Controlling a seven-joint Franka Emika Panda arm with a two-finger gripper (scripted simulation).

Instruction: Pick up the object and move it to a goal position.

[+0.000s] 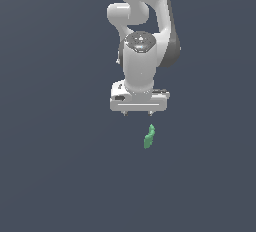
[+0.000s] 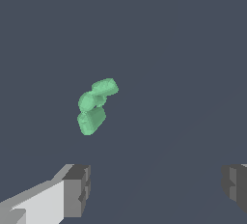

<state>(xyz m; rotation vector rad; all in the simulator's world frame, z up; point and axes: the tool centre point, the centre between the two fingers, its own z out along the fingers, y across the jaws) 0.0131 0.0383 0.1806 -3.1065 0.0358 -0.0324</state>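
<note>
object (image 1: 149, 137): matte green, lumpy, slightly bent, ridged | long axis runs away from gripper (image 1: 139, 112), lying near it | gripper: white, grey pads (image 2: 77, 190), jaws wide apart, holding nothing

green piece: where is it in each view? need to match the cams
Exterior view: green piece lies below the gripper, toward the exterior view's right, apart from it.
Wrist view: green piece sits ahead of the open fingers, not between them.
Shared landmark: the gripper.
</note>
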